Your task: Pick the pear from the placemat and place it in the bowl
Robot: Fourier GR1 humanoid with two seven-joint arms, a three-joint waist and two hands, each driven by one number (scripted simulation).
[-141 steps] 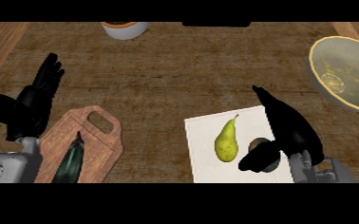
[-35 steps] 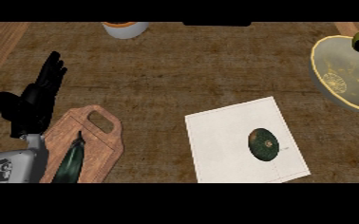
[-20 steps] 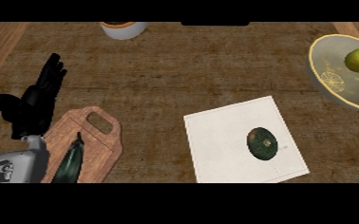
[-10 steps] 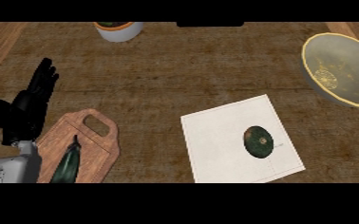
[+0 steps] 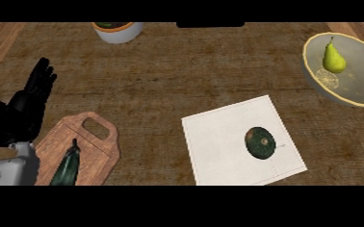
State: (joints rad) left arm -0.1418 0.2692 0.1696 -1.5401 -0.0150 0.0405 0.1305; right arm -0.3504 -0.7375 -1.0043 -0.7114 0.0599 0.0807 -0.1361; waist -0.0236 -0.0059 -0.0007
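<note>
The yellow-green pear [image 5: 333, 58] lies inside the bowl [image 5: 350, 92] at the right edge of the head view, its stem pointing away from me. The white placemat [image 5: 220, 144] sits at lower centre with only a dark round avocado [image 5: 260, 143] on it. My left hand [image 5: 28, 103] rests open at the left edge, fingers straight and pointing up, holding nothing. My right hand does not show in the view.
A wooden cutting board [image 5: 92, 142] lies at lower left with a dark green cucumber [image 5: 67, 168] on it. A white pot [image 5: 118, 30] stands at the back. A dark object [image 5: 210, 24] sits at the top edge.
The pear has left the placemat and now lies in the bowl. The right hand, beside the pear earlier, has gone from view. The view has shifted slightly.
</note>
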